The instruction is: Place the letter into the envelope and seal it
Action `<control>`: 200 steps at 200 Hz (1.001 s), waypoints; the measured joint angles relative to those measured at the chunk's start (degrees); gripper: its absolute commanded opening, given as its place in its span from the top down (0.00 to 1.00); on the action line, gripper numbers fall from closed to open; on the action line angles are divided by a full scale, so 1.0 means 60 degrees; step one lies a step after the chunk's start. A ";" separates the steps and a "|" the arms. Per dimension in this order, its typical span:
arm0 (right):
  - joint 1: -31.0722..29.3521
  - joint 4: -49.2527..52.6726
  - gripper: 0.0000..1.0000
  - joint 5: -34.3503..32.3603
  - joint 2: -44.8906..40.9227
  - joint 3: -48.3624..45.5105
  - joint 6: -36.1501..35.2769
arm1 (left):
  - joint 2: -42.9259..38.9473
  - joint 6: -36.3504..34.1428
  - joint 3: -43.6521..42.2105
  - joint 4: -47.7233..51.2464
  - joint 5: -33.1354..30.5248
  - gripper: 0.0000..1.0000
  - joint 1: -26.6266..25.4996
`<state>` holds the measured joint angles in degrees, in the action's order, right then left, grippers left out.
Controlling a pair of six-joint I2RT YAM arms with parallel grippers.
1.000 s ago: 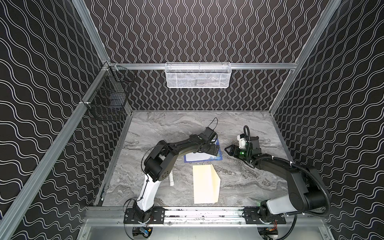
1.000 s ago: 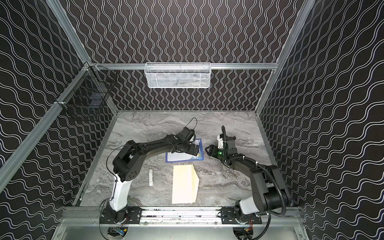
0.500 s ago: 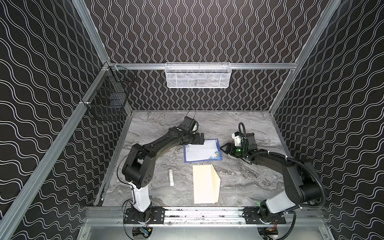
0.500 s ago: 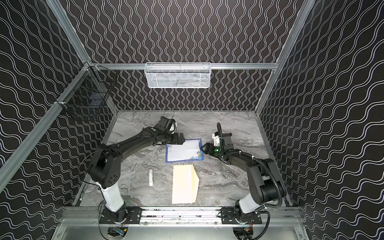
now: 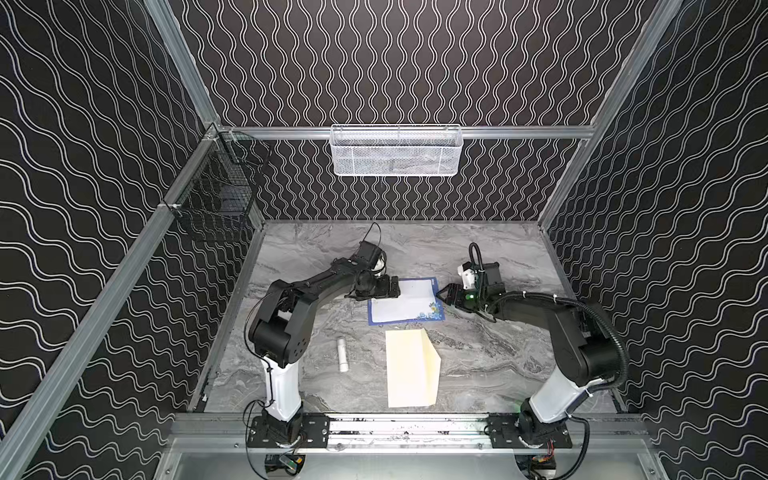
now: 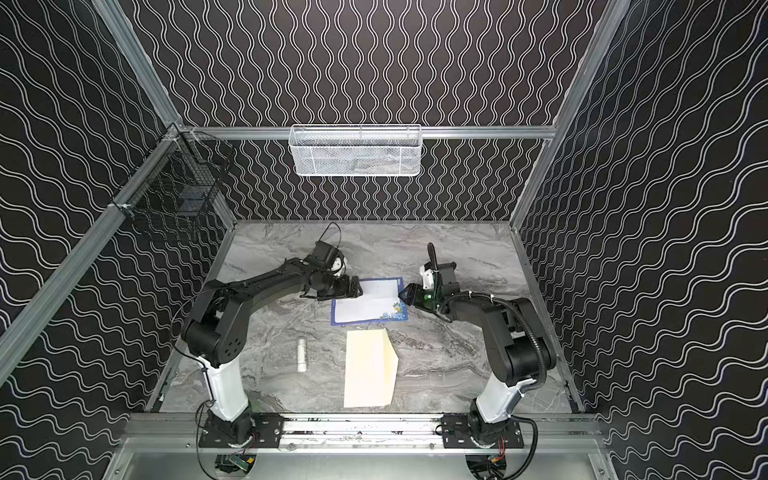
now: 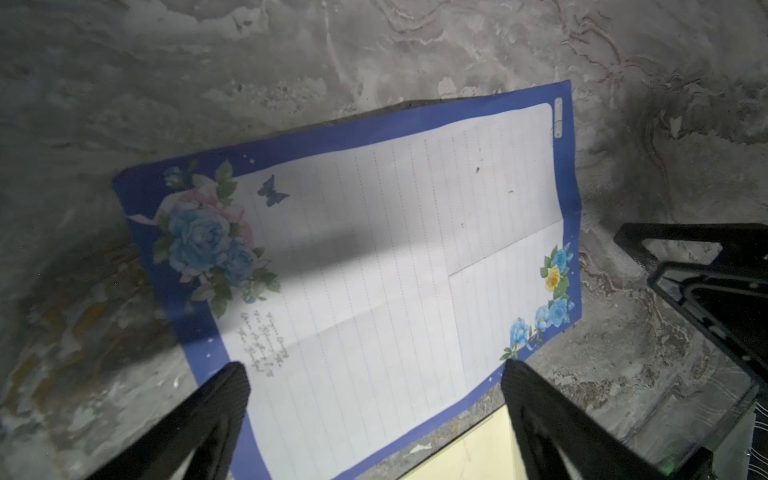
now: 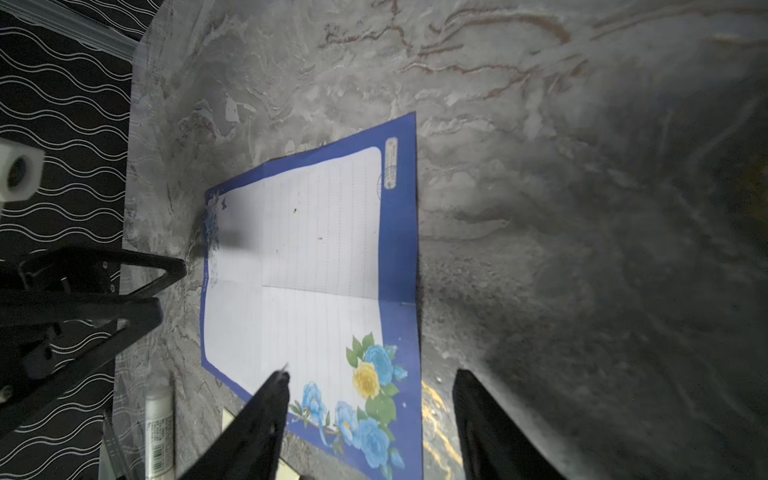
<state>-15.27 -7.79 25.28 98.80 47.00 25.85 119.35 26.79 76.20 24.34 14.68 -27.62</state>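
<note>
place: robot lab test cell | shown by: silver aluminium frame rails; black wave-patterned wall panels; grey marble-look tabletop; white wire-mesh basket

In both top views the light falls evenly from overhead and everything is sharp; the marble desk reads bright against the dark walls. My wrist feeds are much dimmer and darken toward the corners. In the left wrist view a soft shadow band crosses the letter, and the right hand looks blurred. In the right wrist view the letter's far corner is smeared.
</note>
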 measured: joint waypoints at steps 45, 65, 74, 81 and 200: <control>0.0117 -0.0106 0.35 -0.0106 0.0066 0.0047 -0.0069 | 0.0525 -0.0033 0.0401 0.0029 0.0153 0.01 -0.0160; 0.0117 -0.0219 0.36 -0.0124 0.0069 -0.0142 -0.0062 | 0.0656 -0.0069 0.0437 0.0029 0.0229 0.01 -0.0182; 0.0117 -0.0219 0.36 -0.0127 0.0076 -0.0153 -0.0062 | 0.0663 -0.0073 0.0401 0.0018 0.0284 0.01 -0.0186; 0.0117 -0.0255 0.36 -0.0127 0.0076 -0.0153 -0.0062 | 0.0663 -0.0073 0.0357 -0.0007 0.0331 0.01 -0.0186; 0.0109 -0.1213 0.39 -0.0033 0.0557 -0.0266 -0.0062 | 0.0703 -0.0215 0.0168 -0.0521 0.0852 0.01 -0.0208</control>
<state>-14.61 -15.07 25.08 102.15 45.41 25.47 123.57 25.50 77.21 21.21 19.79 -28.86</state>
